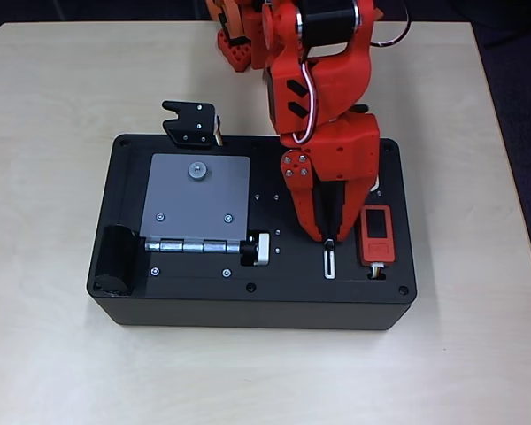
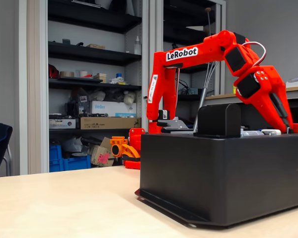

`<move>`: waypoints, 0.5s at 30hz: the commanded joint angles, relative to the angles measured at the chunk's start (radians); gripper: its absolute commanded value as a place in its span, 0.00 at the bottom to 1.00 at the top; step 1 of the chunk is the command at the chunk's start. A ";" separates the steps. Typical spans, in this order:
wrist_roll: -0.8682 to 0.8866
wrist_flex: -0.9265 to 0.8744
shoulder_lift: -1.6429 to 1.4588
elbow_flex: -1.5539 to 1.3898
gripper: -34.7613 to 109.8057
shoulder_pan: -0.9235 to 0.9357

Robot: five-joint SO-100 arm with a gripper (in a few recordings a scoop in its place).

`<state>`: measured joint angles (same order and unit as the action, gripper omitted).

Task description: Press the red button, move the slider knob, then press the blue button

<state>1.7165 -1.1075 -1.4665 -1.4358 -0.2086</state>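
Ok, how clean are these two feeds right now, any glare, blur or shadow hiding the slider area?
Overhead view: sharp and evenly lit, soft shadows, no glare on the black box; the tool sits at the top end of the slider slot, covering the knob. Fixed view: low angle, the box front is dark but crisp, shelves behind slightly soft; the tool tip drops behind the box edge.

Red arm (image 2: 188, 59), white "LeRobot" label (image 2: 182, 53), white cable (image 1: 311, 106).

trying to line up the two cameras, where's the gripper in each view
Overhead view: the gripper sits right of centre, tips down at the top end of the white-rimmed slot, beside the red rectangular device.
Fixed view: the gripper is at the far right edge, reaching the top of the black box.
Shared landmark: the black box.
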 commanded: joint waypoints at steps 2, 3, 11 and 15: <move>-0.003 -0.018 0.009 0.038 0.24 0.012; -0.006 -0.018 0.014 0.041 0.24 0.014; -0.015 -0.021 0.051 0.078 0.24 0.026; -0.020 -0.021 0.069 0.097 0.24 0.032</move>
<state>1.6981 -1.1045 -1.4005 -1.3622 -0.1979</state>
